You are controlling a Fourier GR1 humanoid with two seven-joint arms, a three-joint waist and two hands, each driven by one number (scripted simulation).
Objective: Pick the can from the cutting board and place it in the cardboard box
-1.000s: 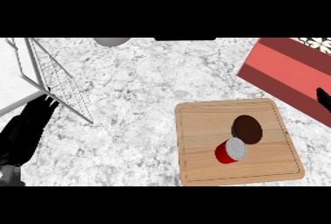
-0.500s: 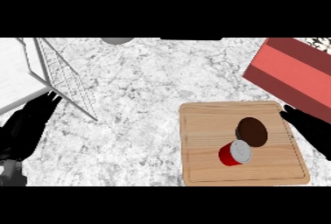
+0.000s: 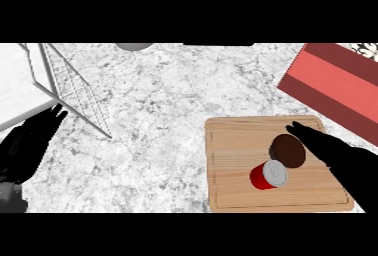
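The red can [image 3: 267, 174] stands upright on the wooden cutting board [image 3: 236, 185], near the board's middle, its grey end up and just beside a dark brown oval thing [image 3: 287, 150]. The board sits at the worktop's [image 3: 170, 100] near right corner. The right robot hand [image 3: 325, 147] reaches over the board's right side with straight fingers, close together and holding nothing, next to the brown oval. The left robot hand [image 3: 29, 145] rests open at the worktop's left edge beside a wire rack [image 3: 70, 85]. The red cardboard box [image 3: 336, 82] lies at the far right corner.
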